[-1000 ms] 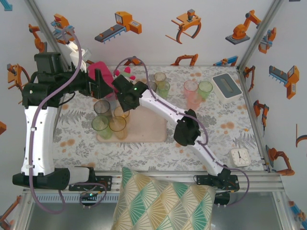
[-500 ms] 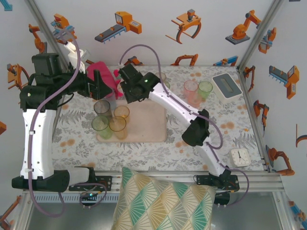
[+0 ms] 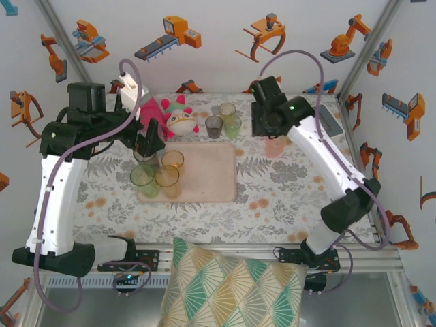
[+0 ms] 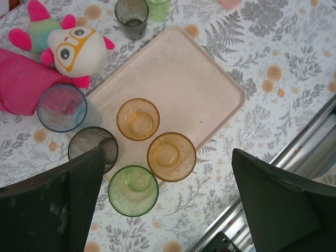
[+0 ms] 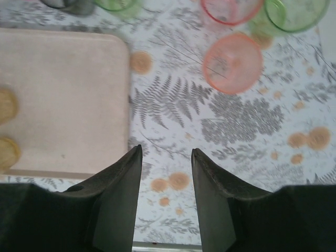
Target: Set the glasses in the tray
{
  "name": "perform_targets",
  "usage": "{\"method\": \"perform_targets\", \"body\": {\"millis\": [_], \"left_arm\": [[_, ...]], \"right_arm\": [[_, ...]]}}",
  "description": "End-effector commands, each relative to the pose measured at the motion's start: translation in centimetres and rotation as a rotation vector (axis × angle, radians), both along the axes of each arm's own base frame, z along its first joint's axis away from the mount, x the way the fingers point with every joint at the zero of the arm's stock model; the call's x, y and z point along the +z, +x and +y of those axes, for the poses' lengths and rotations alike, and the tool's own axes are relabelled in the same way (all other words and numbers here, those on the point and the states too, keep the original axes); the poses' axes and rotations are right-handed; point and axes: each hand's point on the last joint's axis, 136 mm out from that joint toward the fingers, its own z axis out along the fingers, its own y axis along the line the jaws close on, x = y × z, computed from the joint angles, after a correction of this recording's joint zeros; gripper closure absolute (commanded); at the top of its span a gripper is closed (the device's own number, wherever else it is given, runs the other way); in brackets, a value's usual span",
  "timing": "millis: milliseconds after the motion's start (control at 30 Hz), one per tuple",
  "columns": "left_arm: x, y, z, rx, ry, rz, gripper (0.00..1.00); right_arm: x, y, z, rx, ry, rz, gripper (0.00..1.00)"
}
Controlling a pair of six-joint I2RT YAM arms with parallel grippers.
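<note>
The beige-pink tray (image 3: 208,176) (image 4: 178,79) (image 5: 63,100) holds two amber glasses (image 4: 138,119) (image 4: 171,156), a green one (image 4: 133,190) (image 3: 142,177) and a smoky grey one (image 4: 93,148) at its left end. A blue glass (image 4: 62,107) stands by the tray's corner. A grey glass (image 3: 214,126) and a green one (image 3: 232,126) stand behind the tray. My left gripper (image 3: 146,142) (image 4: 167,152) hangs wide open high above the filled end. My right gripper (image 3: 267,126) (image 5: 166,149) is open and empty over the cloth, short of a pink glass (image 5: 232,63).
A plush toy (image 3: 180,120) (image 4: 73,50) and a rolled pink towel (image 4: 23,79) lie behind the tray's left end. Another pink glass (image 5: 231,8) and a green one (image 5: 296,10) stand further back. A grey-and-white box (image 3: 330,120) sits at the back right.
My right arm has swung from above the tray's back left corner over to the right, above the pink glasses. The left gripper has shifted slightly right, still open.
</note>
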Motion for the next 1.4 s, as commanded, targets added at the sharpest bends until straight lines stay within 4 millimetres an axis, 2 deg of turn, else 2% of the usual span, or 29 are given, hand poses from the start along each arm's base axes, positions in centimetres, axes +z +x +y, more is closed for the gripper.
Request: {"method": "perform_targets", "body": {"millis": [0,133,333,800,1100,1367], "left_arm": [[-0.6,-0.5,-0.2,-0.039,0.036,-0.005,0.03],[-0.6,-0.7,-0.5,-0.053,0.026,0.007,0.03],[-0.4,-1.6,-1.1,-0.077,-0.013,0.031,0.03],[-0.7,-1.7,-1.1,-0.059,-0.032,0.063,0.03],[-0.7,-1.7,-0.9,-0.047,-0.028,0.061,0.03],[-0.9,-1.4,-1.1,-0.048,-0.033,0.075,0.03]], "right_arm": [[0.0,-1.0,-3.7,-0.075,0.008,0.008,0.57],[-1.0,-1.2,-7.0,-0.137,0.014,0.037,0.57],[-2.8,0.4,-9.1,-0.181,0.032,0.061,0.57],[-7.0,5.5,-10.0,-0.236,0.073,0.074,0.58],[-10.1,7.2,-10.3,-0.256,0.062,0.120,0.59],[-11.8,8.0,-11.2,-0.286,0.067,0.155,0.59]]}}
